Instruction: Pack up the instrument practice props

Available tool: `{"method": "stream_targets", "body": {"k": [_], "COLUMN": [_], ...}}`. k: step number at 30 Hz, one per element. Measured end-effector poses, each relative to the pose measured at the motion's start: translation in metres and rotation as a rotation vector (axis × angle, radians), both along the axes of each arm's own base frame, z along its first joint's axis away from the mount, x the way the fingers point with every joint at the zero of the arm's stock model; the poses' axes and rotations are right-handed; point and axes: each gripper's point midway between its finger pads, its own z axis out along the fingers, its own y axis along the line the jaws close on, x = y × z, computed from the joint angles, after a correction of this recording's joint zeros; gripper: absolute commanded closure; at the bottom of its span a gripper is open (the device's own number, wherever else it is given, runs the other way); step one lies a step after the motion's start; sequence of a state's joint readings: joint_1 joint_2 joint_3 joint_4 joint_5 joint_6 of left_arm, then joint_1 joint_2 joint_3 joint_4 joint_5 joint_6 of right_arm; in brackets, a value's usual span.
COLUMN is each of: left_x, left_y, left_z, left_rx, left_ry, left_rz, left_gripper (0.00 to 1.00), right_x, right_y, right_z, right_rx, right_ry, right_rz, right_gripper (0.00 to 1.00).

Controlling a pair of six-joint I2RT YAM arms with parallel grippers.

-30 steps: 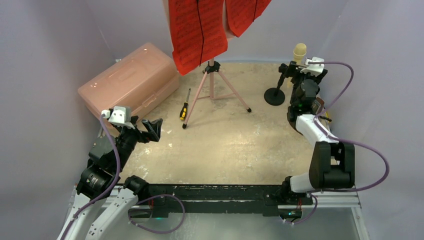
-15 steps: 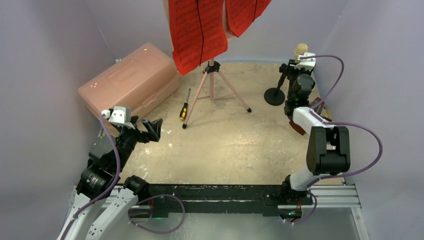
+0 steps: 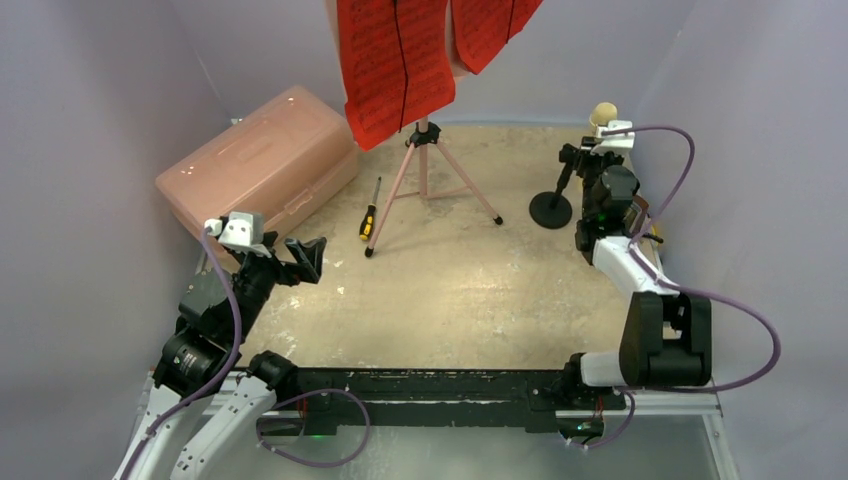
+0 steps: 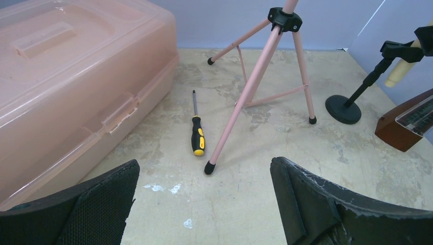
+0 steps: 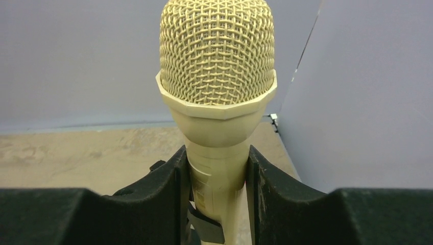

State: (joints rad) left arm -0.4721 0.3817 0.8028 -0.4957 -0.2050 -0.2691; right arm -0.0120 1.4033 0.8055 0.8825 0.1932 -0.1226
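Observation:
The cream stick microphone point(image 3: 601, 112) sits in a clip on a black stand with a round base point(image 3: 550, 210) at the far right. My right gripper point(image 3: 598, 140) is shut on the microphone's body just under its mesh head point(image 5: 217, 76), with a finger pad point(image 5: 171, 194) pressed on each side. The red sheet-music pages point(image 3: 395, 60) hang on the pink tripod music stand point(image 3: 425, 170), hiding most of its desk. The brown metronome point(image 4: 408, 122) lies by the right wall. My left gripper point(image 3: 305, 258) is open and empty at the near left.
A large translucent pink lidded box point(image 3: 260, 165) stands shut at the far left. A yellow-and-black-handled screwdriver point(image 3: 370, 215) lies between the box and the tripod's near leg point(image 4: 209, 167). Grey walls close in on the left, back and right.
My right gripper and the microphone have shifted a little towards me, and the stand's base has moved with them. The left arm has not moved.

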Motion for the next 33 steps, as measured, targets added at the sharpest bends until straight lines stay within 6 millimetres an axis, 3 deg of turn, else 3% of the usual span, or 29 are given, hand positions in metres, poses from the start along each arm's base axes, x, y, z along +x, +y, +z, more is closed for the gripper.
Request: {"method": "stream_targets", "body": {"k": [13, 17, 29, 33], "left_x": [0.003, 0.007, 0.015, 0.016], "left_y": [-0.005, -0.017, -0.069, -0.083], "left_z": [-0.008, -0.017, -0.049, -0.057], "left_rx": [0.002, 0.011, 0.031, 0.034], "left_ry": [0.023, 0.055, 0.180, 0.215], "left_rz": [-0.014, -0.069, -0.312, -0.384], "left_gripper": [0.01, 0.01, 0.01, 0.01], "right_x": [-0.062, -0.078, -0.140, -0.155], "right_y": [0.047, 0.067, 0.155, 0.177], "right_z": [0.015, 0.014, 0.008, -0.002], "right_rx": [0.079, 0.094, 0.081, 0.086], "right_ry": [-0.010, 0.002, 0.026, 0.037], "right_rz": [0.254, 0.341, 0.664, 0.777], "right_gripper": [0.86, 0.87, 0.86, 0.85]}}
